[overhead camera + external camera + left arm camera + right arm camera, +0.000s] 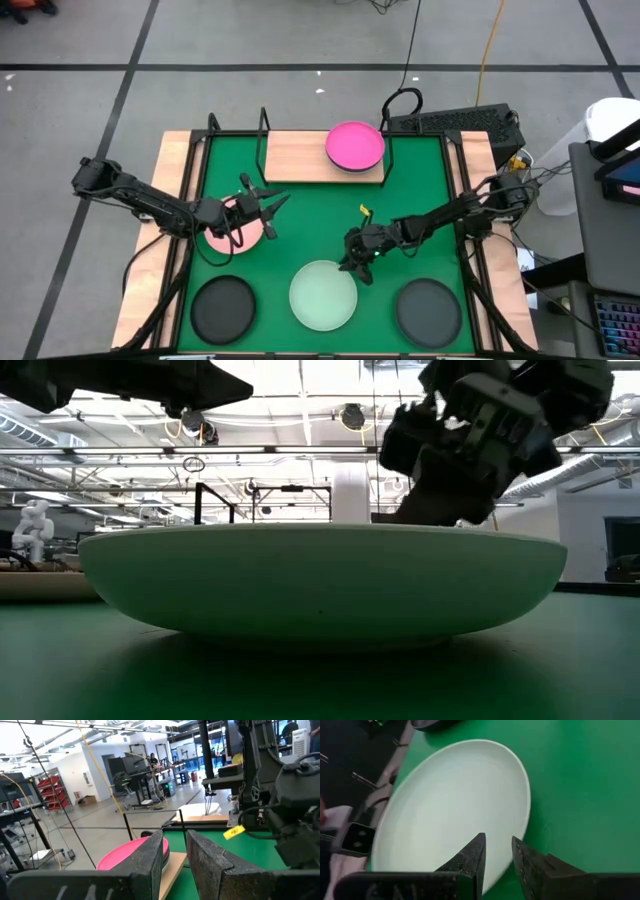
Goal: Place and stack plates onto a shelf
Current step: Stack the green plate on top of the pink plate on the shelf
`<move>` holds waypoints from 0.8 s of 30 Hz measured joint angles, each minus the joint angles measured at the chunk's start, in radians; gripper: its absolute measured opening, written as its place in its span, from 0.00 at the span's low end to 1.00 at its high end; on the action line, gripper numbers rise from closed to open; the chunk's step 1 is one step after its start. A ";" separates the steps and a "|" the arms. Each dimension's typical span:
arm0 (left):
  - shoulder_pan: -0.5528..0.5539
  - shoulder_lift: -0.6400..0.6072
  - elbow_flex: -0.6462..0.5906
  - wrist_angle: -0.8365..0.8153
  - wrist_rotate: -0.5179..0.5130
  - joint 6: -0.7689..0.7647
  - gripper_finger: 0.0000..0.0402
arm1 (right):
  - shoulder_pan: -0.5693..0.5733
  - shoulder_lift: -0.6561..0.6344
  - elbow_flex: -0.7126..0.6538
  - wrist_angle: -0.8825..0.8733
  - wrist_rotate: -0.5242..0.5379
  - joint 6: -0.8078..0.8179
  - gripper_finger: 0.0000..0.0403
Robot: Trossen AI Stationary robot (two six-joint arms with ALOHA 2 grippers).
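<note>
Nearest the front edge of the green surface (300, 215) lie three plates in a row: a dark plate (223, 309) on the left, the mint plate (323, 294) in the middle, and a second dark plate (428, 312) on the right. The right gripper (357, 265) hangs just above the mint plate's far-right rim; in the right wrist view its jaws stand slightly parted with nothing between them, the tips poised over the plate's edge (520, 795). In the low view the plate sits flat on the surface, its wall (320, 585) curving up to a thin lip.

Farther back and to the left, the left gripper (262, 208) hovers over the pale pink plate (228, 232). Its jaws are likewise a little apart and empty, pointing toward the shelf.

At the far side stands the shelf (300, 157), a light wooden board in a black wire frame. The magenta plate (354, 145) already rests on its right half; the left half is bare.

By my judgement the mint plate is rigid, fairly light and smooth-glazed, so it may slip or tilt in a narrow pinch and could chip if dropped. The rim is the only workable place to take hold: one jaw inside the lip, one under the outer wall, at the edge nearest the right gripper. The gap between the jaws looks just about enough for that thin lip.
</note>
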State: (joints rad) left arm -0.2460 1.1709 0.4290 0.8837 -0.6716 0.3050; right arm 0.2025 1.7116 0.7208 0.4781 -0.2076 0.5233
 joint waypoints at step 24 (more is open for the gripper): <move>0.002 0.000 0.000 -0.006 0.000 -0.003 0.24 | -0.064 0.009 0.117 -0.202 0.019 -0.147 0.48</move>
State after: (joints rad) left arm -0.2443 1.1709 0.4290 0.8772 -0.6716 0.3019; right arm 0.1383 1.7202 0.8375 0.2760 -0.1888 0.3758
